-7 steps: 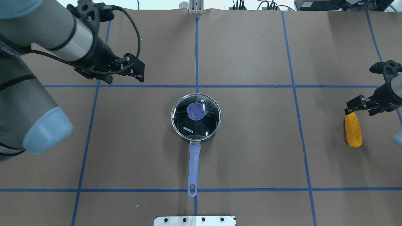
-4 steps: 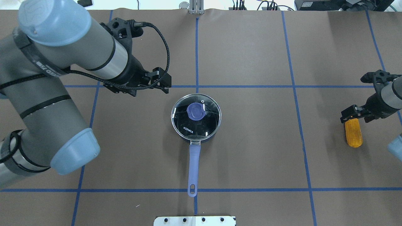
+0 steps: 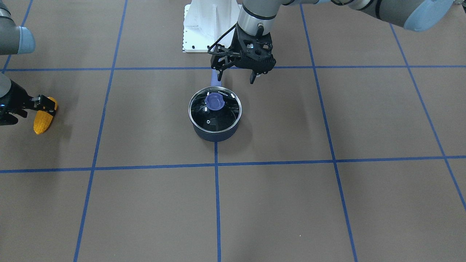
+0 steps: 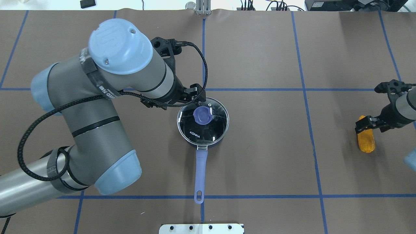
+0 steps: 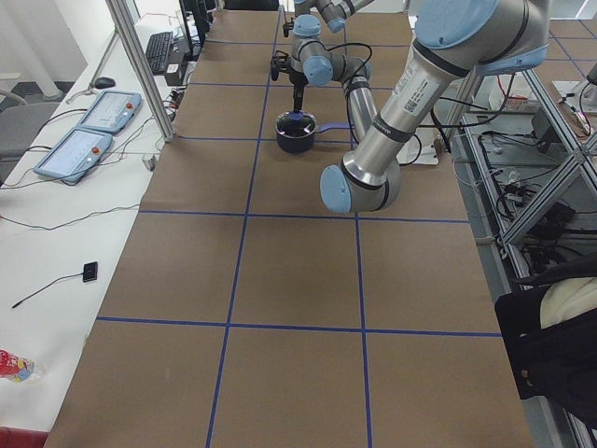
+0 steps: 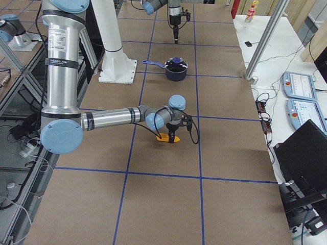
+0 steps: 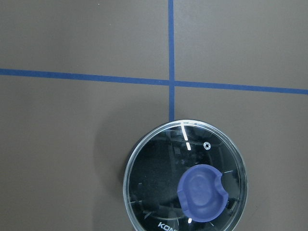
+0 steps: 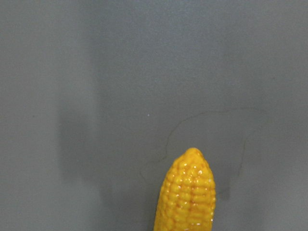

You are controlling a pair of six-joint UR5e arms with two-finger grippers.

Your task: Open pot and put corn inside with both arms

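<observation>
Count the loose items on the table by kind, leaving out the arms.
Pot: 1
Glass lid, sitting on the pot: 1
Corn: 1
Total: 3

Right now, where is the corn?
In the overhead view the corn lies on the table at the far right, one end beneath the right claw, far from the pot.

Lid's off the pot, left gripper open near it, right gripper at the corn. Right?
Not quite: the glass lid is still on the pot, as the overhead view shows. The left gripper is open near it and the right gripper is at the corn.
</observation>
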